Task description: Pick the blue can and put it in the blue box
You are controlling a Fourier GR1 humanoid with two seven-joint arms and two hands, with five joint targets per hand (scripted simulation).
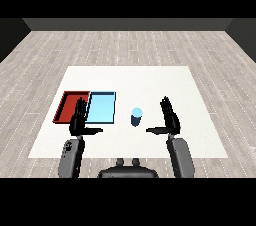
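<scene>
The right hand [171, 120] has its fingers straight and pointing away across the table, with the thumb stretched out sideways toward the middle; it holds nothing. The left hand [78, 120] is set the same way, fingers straight and upright in the view, thumb reaching inward, and nothing in it. Each hand sits at the end of a grey forearm that comes up from a lower corner of the view, over the near part of the white table [160, 80].

The blue can [136, 116] stands upright on the table between the two hands, nearer to the right hand and just beside its outstretched thumb, though apart from it. It is toward the near edge of the table, roughly at the middle of its width.

The light blue tray [101, 107] lies to the left of the can, near it but not touching, with the can outside it. The red tray [67, 104] lies side by side with the light blue one, closer to the table's left edge. The left hand's fingers overlap the view of the strip where the two trays meet, on their near side.
</scene>
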